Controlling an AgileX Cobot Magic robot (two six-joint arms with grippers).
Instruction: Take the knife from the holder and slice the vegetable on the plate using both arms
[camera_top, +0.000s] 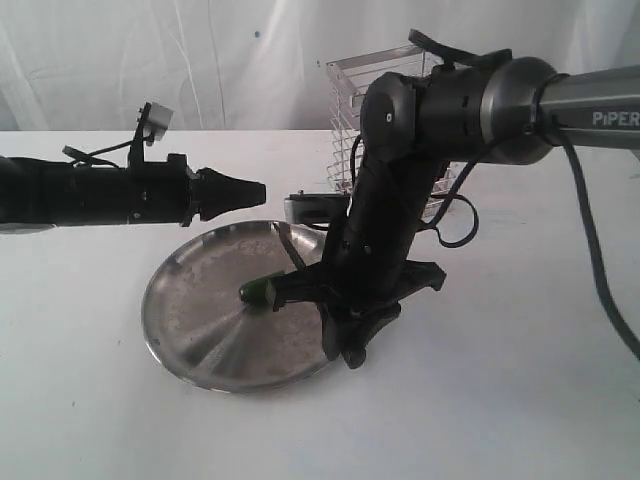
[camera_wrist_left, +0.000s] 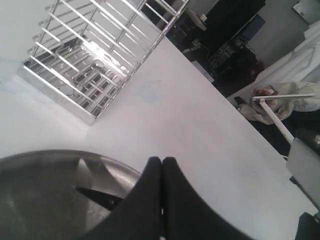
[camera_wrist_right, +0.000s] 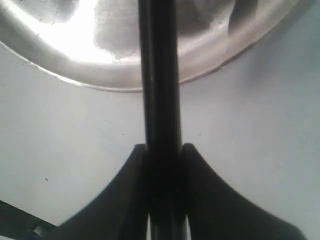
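My two arms, matte black except for one silver tube.
On my right arm (camera_top: 380, 230) the silver tube (camera_top: 590, 108) carries white PiPER lettering. Next to the tube sits a dark grey collar (camera_top: 512, 100), then rounded black joint housings. Thick black cables (camera_top: 590, 240) trail away under the tube, one looping beside the forearm. My left arm (camera_top: 90, 195) is a plain black cylinder topped by a small white connector (camera_top: 158, 118) with thin black wires. Both the left gripper (camera_wrist_left: 162, 165) and the right gripper (camera_wrist_right: 164, 155) have smooth black fingers, broad at the root and narrowing to the tip.
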